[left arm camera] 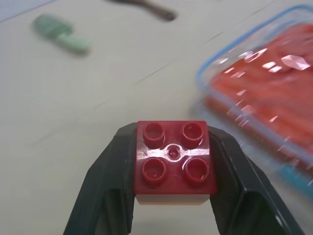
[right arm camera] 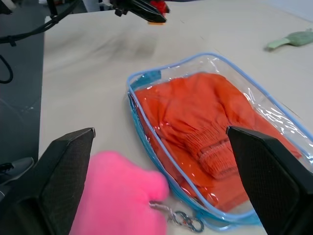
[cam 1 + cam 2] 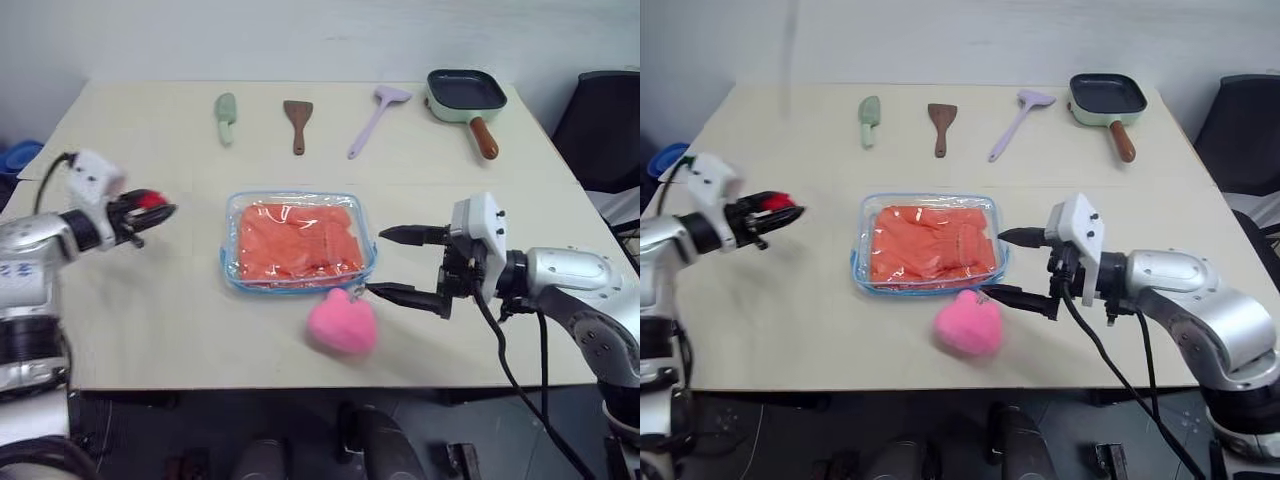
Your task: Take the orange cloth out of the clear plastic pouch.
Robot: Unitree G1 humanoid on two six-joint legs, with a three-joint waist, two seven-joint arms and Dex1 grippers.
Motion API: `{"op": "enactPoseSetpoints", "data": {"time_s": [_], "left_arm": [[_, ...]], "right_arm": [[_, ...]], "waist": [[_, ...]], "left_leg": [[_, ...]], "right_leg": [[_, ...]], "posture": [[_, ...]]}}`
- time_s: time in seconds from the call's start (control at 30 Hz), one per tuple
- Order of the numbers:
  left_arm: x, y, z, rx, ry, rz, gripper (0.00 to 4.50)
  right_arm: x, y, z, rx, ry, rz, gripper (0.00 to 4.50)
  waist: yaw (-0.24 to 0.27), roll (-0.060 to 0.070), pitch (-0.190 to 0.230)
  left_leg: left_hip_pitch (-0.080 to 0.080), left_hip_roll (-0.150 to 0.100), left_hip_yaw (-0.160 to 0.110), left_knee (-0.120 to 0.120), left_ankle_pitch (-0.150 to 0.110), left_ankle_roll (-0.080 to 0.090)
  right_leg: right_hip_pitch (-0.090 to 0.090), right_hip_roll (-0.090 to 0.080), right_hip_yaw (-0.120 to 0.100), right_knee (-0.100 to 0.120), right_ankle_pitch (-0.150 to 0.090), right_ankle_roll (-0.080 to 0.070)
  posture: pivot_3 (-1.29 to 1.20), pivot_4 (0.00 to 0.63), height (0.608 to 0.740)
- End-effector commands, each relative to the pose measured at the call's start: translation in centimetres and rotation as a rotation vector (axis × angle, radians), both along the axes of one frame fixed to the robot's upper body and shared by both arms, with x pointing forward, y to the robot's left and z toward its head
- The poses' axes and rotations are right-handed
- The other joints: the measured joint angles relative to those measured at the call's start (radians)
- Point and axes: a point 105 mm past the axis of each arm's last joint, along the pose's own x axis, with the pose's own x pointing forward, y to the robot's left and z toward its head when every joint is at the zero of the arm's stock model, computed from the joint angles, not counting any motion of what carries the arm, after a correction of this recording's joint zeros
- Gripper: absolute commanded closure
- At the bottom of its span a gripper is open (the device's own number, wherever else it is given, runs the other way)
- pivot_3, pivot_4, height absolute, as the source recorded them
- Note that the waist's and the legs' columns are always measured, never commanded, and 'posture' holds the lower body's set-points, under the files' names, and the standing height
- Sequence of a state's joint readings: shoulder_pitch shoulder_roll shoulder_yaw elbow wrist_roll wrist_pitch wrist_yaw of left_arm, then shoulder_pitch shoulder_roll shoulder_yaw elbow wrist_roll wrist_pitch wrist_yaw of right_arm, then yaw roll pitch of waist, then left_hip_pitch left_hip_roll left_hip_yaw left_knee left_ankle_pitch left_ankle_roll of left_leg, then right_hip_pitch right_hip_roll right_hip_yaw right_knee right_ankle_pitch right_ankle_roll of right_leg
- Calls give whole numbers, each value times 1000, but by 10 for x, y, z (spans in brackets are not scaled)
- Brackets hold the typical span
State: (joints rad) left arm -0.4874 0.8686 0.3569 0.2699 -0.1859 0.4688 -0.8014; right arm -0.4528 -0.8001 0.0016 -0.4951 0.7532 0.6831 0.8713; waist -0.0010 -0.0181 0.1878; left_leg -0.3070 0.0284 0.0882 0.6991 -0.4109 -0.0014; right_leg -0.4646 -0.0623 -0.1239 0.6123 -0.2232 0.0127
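Observation:
The orange cloth lies folded inside the clear plastic pouch, which rests flat in the middle of the table with its light blue edging all around. My left gripper hovers over the table well to the left of the pouch, shut on a small red toy block. My right gripper is open just off the pouch's right edge, fingers pointing at it, with nothing between them. A fluffy pink plush sits against the pouch's near right corner, under the lower finger.
Along the far side of the table lie a green spatula, a brown spatula, a purple spatula and a green pan. A black chair stands at the right. The plush's metal keychain ring lies beside the pouch.

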Motion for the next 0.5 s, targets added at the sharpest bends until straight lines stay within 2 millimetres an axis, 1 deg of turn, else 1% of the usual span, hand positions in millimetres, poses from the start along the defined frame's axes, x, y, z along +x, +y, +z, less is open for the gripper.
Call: {"op": "enactPoseSetpoints", "data": {"time_s": [0.03,0.07,0.17,0.23,0.3,0.47,0.5], "left_arm": [[-32,41,-6,53,16,200,2653],[-39,49,-14,48,35,244,2653],[-53,65,-31,31,68,339,2653],[-61,77,-41,28,84,407,2194],[-67,83,-45,27,89,444,1644],[-78,88,-45,19,88,476,90],[-79,89,-43,17,85,482,38]], "right_arm": [[-4,7,6,5,-30,87,0],[-4,9,6,4,-26,100,0],[-1,11,4,2,-21,121,0],[2,13,3,4,-19,129,0],[3,13,3,5,-16,135,0],[4,12,2,3,-13,134,0],[4,11,2,2,-12,131,0]], "waist": [[0,0,0],[0,0,0],[13,-1,0],[21,-1,-1],[24,-1,-1],[21,-1,-1],[21,-1,-1]], "left_leg": [[0,0,0,0,0,0],[1,0,0,0,-1,0],[0,0,0,0,-1,0],[1,0,0,0,-2,1],[1,0,0,0,-2,1],[1,1,1,0,-3,0],[1,1,1,0,-3,0]], "right_leg": [[0,0,0,-1,0,0],[0,0,0,0,0,0],[0,-1,0,0,0,0],[0,-1,0,0,0,0],[0,-1,1,0,0,0],[0,-1,1,0,0,-1],[0,-1,1,0,0,-1]], "posture": [[0,150,740],[0,150,740],[0,150,740],[0,150,740],[0,150,740],[0,150,740],[0,150,740]]}}
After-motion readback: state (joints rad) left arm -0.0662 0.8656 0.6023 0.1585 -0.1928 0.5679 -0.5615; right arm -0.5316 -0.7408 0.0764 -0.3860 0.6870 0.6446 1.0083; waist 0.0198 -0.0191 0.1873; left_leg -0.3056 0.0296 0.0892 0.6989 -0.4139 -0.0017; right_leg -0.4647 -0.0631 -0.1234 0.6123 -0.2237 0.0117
